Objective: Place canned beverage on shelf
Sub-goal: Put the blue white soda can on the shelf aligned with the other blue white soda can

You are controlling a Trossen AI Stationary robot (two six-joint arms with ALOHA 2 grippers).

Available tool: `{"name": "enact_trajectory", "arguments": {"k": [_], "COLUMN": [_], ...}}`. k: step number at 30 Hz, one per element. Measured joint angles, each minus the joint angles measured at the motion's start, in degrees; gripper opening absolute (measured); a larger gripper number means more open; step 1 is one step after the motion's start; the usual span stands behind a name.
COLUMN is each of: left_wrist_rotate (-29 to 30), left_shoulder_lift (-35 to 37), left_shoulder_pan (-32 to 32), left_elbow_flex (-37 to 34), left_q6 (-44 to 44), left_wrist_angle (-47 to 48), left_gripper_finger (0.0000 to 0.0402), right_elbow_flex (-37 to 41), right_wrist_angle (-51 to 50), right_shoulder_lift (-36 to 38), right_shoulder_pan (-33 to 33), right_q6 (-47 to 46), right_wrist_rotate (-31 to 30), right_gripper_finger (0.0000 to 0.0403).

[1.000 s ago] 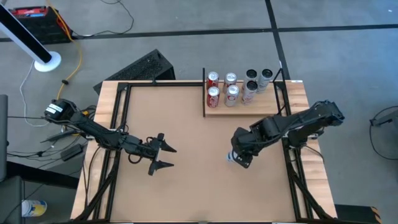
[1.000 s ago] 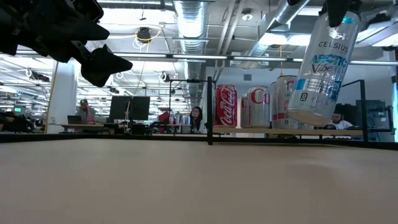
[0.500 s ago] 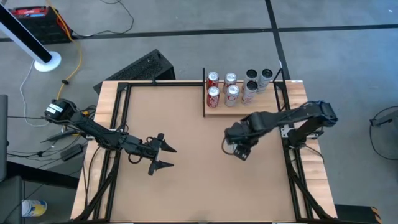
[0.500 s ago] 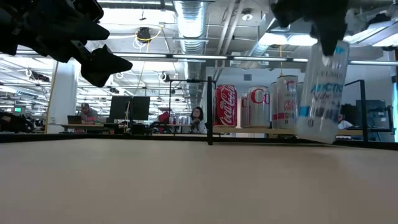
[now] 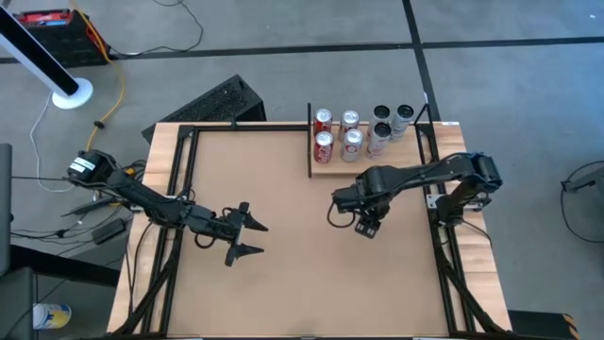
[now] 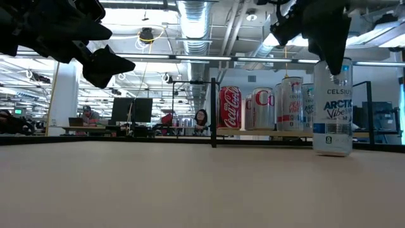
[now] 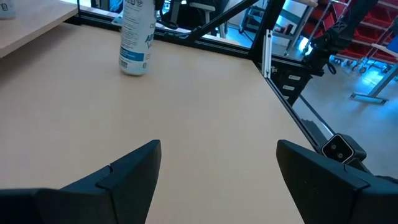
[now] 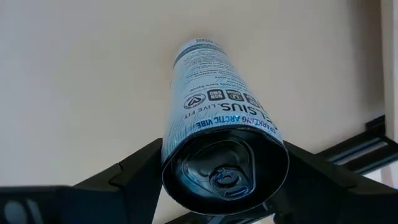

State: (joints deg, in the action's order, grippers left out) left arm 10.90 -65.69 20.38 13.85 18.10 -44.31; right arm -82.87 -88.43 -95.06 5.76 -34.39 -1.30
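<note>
A tall white Celsius can (image 6: 332, 117) stands upright on the brown table, right of the middle; the left wrist view shows this can (image 7: 137, 34) too. My right gripper (image 6: 324, 38) comes down onto its top and is shut on it. From above, my right gripper (image 5: 366, 225) hides the can. The shelf (image 5: 377, 165), a pale plank with a black upright bar (image 5: 310, 142), lies at the table's far end, a little right of the middle, and carries several red, silver and dark cans. My left gripper (image 5: 253, 238) hangs open over the table's left half, holding nothing. My right gripper pinches the can's upper end (image 8: 171, 155), just below the lid, between its two fingers (image 8: 134, 168), one on each side. The fingers point almost straight down from above. The can stands upright with its base (image 6: 332, 152) on the table.
Black frame rails (image 5: 444, 246) run along the table's left and right sides. The cans on the shelf (image 6: 262, 107) stand in rows just beyond the held can. Bare tabletop (image 5: 283, 179) lies between the two arms.
My right gripper has come down and gone a little toward the shelf, tipping from a slant to point nearly straight down. The can hung tilted above the table; it has swung upright and now stands on its base.
</note>
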Motion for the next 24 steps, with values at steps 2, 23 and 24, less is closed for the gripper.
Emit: {"name": "enact_trajectory", "arguments": {"k": [2, 23, 24], "left_wrist_rotate": [0.0, 0.0, 0.0], "left_shoulder_lift": [0.0, 0.0, 0.0], "left_shoulder_pan": [0.0, 0.0, 0.0], "left_elbow_flex": [0.0, 0.0, 0.0], "left_q6": [0.2, 0.6, 0.6], "left_wrist_angle": [0.0, 0.0, 0.0], "left_gripper_finger": [0.0304, 0.0304, 0.0304], "right_elbow_flex": [0.0, -0.1, -0.1], "right_wrist_angle": [0.6, 0.6, 0.6], "right_shoulder_lift": [0.1, 0.3, 0.3], "right_shoulder_pan": [0.0, 0.6, 0.6], "right_q6": [0.0, -1.2, -1.3], "right_wrist_rotate": [0.2, 0.0, 0.0], "right_gripper_finger": [0.0308, 0.0326, 0.0326]}}
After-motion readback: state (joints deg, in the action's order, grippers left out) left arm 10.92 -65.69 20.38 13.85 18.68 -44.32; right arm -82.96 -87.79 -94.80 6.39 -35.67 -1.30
